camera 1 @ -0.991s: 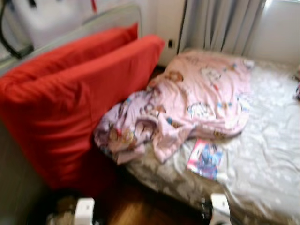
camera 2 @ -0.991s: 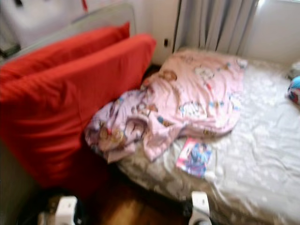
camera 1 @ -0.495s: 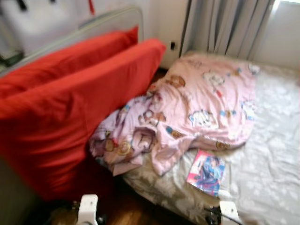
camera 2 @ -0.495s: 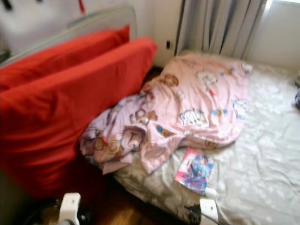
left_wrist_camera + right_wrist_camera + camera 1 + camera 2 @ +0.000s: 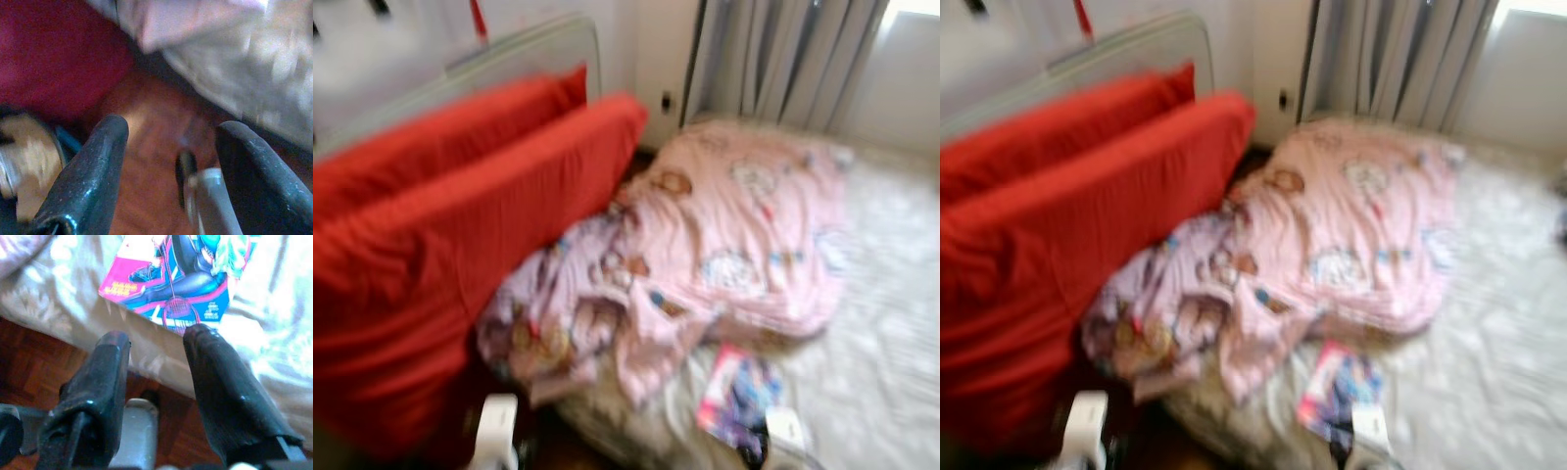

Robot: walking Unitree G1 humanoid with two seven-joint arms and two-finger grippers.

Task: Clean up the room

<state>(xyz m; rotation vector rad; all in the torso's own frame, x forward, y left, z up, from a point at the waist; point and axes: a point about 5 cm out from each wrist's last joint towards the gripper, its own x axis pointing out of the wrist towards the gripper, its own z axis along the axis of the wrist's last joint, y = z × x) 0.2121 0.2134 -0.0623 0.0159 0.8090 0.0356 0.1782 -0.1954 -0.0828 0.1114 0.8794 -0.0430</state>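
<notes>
A crumpled pink cartoon-print blanket (image 5: 724, 245) lies across the near corner of a bed with a pale patterned sheet (image 5: 881, 323). A colourful magazine (image 5: 736, 399) rests flat on the sheet near the bed's front edge, also seen as the magazine (image 5: 188, 274) in the right wrist view. My right gripper (image 5: 156, 335) is open with nothing between its fingers, held low just short of the bed edge below the magazine. My left gripper (image 5: 173, 129) is open over the wooden floor (image 5: 146, 166) beside the bed's corner. Both views from the head are blurred.
Two big red cushions (image 5: 440, 245) lean against a grey frame (image 5: 524, 47) on the left, touching the blanket. Grey curtains (image 5: 783, 59) hang behind the bed, with a wall socket (image 5: 667, 99) beside them. A tan object (image 5: 24, 161) sits on the floor by the left gripper.
The whole picture has shifted and blurred, so the camera has moved. The bed, blanket and magazine lie as before. Both arms stay low at the bottom edge.
</notes>
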